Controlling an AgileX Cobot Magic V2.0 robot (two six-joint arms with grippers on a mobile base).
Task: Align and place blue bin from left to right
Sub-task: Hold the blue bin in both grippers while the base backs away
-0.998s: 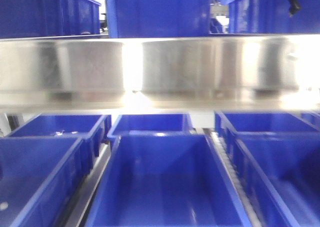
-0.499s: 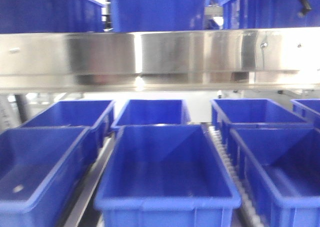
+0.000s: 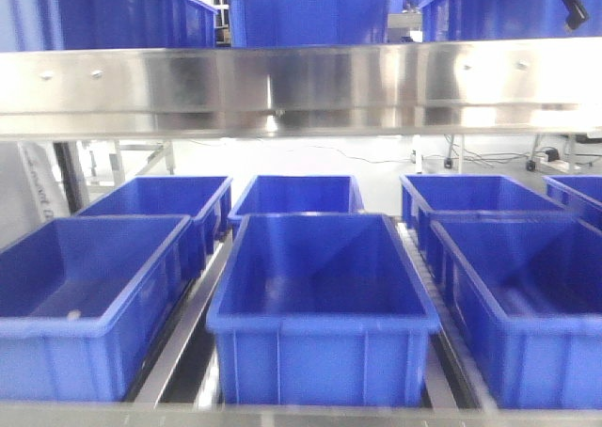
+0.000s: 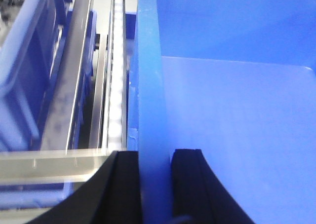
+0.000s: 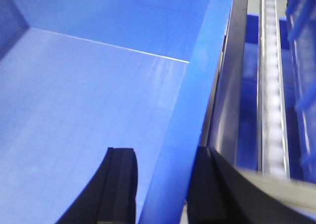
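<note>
Found the blue bin [image 4: 237,135] held up over a lane of a rack, with smooth matte plastic inside, a flat floor meeting the far wall in a sharp crease, and a thick square-edged rim. Caught its left wall in the left gripper [image 4: 155,155], jaws drawn in to the width of the rim, one black rubbery finger [image 4: 123,184] flat against the outer face and its twin against the inner.

Straddled the right wall with the right gripper [image 5: 163,152] in the same way. Had the outer finger against the rim and the inner finger just beside it, with a sliver of blue showing between. Could not tell whether those jaws truly clamped.

Lay just left of the bin a roller track [image 4: 116,86] of small pale rollers, then a brushed steel rail [image 4: 74,86], then a neighbouring bin [image 4: 24,86] with a rounded rim. Crossed the near end of the lane with a flat steel bar [image 4: 49,165]. Showed a second roller track [image 5: 271,86] just right of the bin.

Saw from the front a row of bins [image 3: 323,305], all open-topped rectangular glossy blue, under a polished steel beam [image 3: 301,88]. Saw none of them in the jaws.
</note>
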